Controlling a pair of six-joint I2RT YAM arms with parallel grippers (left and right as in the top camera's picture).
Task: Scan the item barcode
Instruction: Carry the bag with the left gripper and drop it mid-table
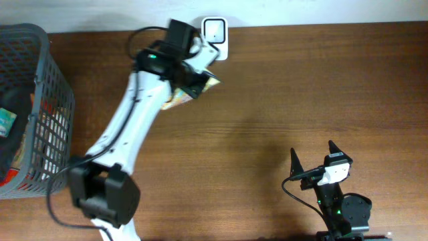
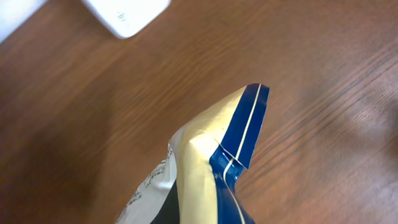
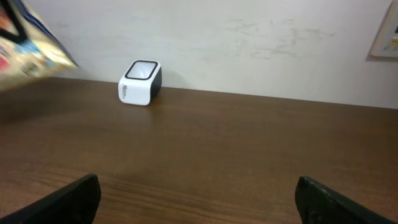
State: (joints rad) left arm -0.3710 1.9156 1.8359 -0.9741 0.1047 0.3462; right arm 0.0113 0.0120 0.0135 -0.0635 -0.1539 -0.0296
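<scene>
The item is a blue and cream snack packet (image 1: 176,100) hanging above the table at the back, my left gripper (image 1: 192,83) shut on it. Seen from the left wrist, the packet's folded blue-edged corner (image 2: 214,155) fills the lower middle; my fingers are hidden behind it. The white barcode scanner (image 1: 215,33) stands against the back edge, just right of and beyond the packet, and its corner (image 2: 127,12) shows at top left of the left wrist view. My right gripper (image 1: 312,147) rests open at the front right, nothing between its fingertips (image 3: 81,194). It faces the scanner (image 3: 140,82) and the packet (image 3: 31,43).
A grey wire basket (image 1: 59,100) with several packaged goods stands at the left edge of the table. A pale wall runs behind the scanner. Brown tabletop stretches between the two arms.
</scene>
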